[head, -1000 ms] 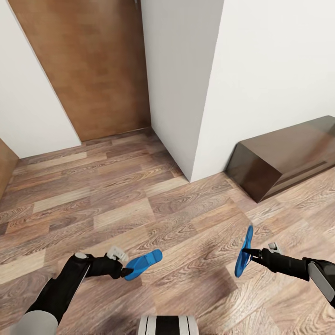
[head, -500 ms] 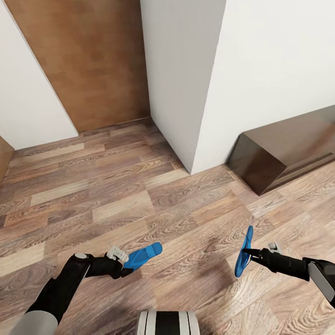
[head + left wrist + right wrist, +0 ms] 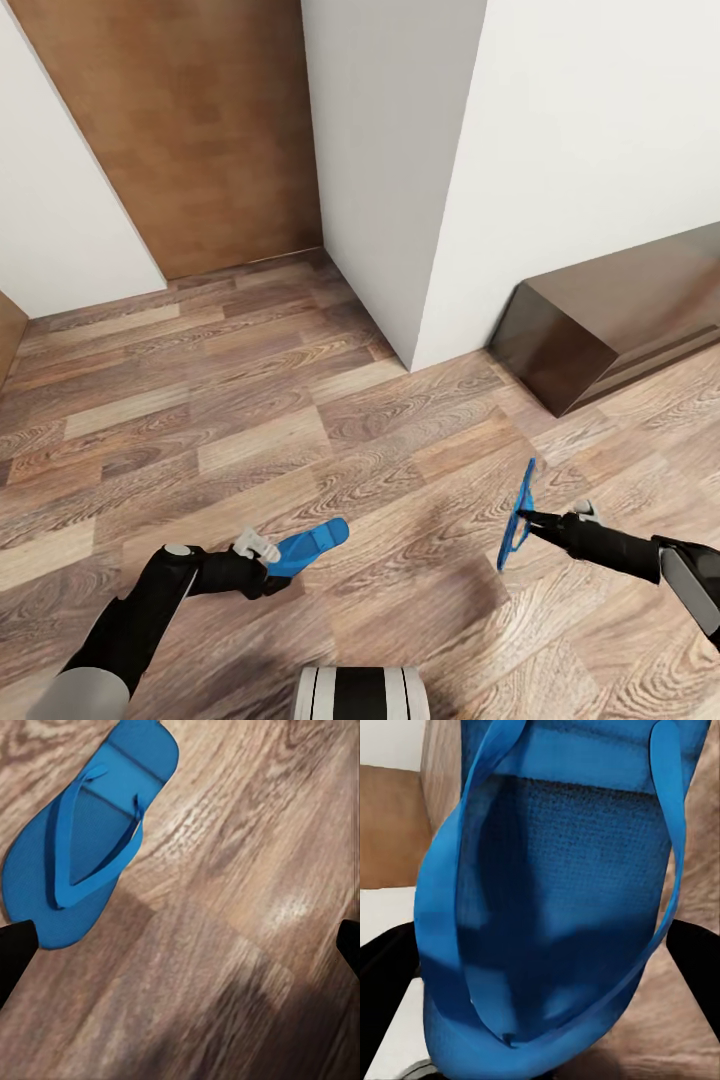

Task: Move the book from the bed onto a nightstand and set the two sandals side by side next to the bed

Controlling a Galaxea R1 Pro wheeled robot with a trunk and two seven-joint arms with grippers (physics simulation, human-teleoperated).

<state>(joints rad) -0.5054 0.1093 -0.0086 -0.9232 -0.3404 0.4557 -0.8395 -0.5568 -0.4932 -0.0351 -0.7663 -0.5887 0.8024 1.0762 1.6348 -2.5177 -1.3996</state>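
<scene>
A: Now we are carrying one blue sandal in the right arm across a wood-plank floor (image 3: pixel 250 420), held clear of the planks, while the left one is lying on them.

B: What is changing from a second ago?

A: The right sandal (image 3: pixel 516 518) is sitting a little higher and tilting more edge-on than it was, while the left sandal (image 3: pixel 305 545) is staying flat and almost level. The wall corner and the dark cabinet have shifted slightly in the head view, so we are reading that as the camera moving, not the room.

B: And the grips?

A: The right gripper (image 3: pixel 527 517) is clenched on the right sandal's strap end; in the right wrist view that sandal (image 3: pixel 555 900) is hanging between the dark fingers. The left gripper (image 3: pixel 272 572) is meeting the left sandal's heel in the head view, yet in the left wrist view the fingers are standing wide open, so that sandal (image 3: pixel 86 840) is not clamped.

B: Where is that leaving the task?

A: We are judging ourselves in transit: white walls (image 3: pixel 590 150), a brown door panel (image 3: pixel 190 130) and a low dark cabinet (image 3: pixel 620 320) are surrounding us. The right sandal is waiting to be set down beside the left one.
</scene>
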